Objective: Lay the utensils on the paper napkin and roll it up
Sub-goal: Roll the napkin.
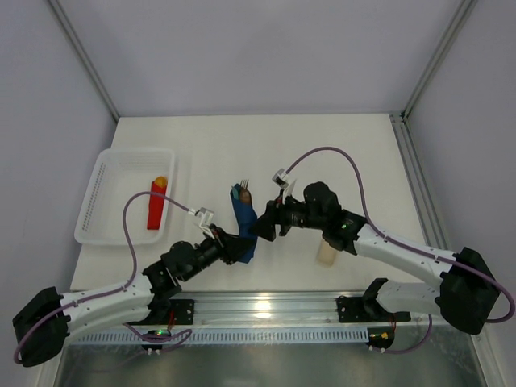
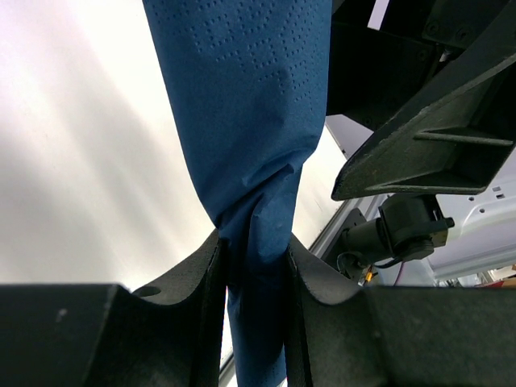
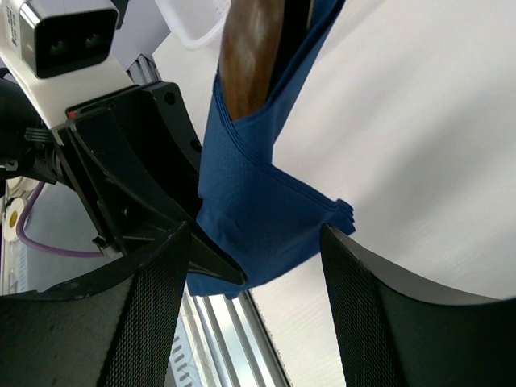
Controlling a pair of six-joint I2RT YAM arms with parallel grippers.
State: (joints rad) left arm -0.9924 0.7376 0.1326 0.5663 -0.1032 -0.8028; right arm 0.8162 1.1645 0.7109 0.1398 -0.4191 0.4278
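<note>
Toward the middle of the table's (image 1: 347, 153) near edge, the thin, tearable paper napkin (image 1: 244, 219), rolled round the utensils (image 1: 243, 190), is pinched at its limp near end by the left gripper (image 2: 254, 258), with the right gripper (image 3: 256, 242) spread astride it, and it is probably best held where the utensils stiffen it.

A robot lab cell: white table (image 1: 339, 153), aluminium frame posts (image 1: 85, 60), plain walls (image 1: 258, 48).

Blue napkin (image 1: 244, 216) rolled narrow at mid counter (image 1: 339, 153), slightly tilted. Fork tips of the utensils (image 1: 242, 188) poke out the far end. Left claw (image 1: 239, 247) on its near end. Right claw (image 1: 264, 226) part open astride it. White basket (image 1: 121, 171) at left, red block (image 1: 155, 211) inside. Beige bar (image 1: 326, 255) beside right arm.
</note>
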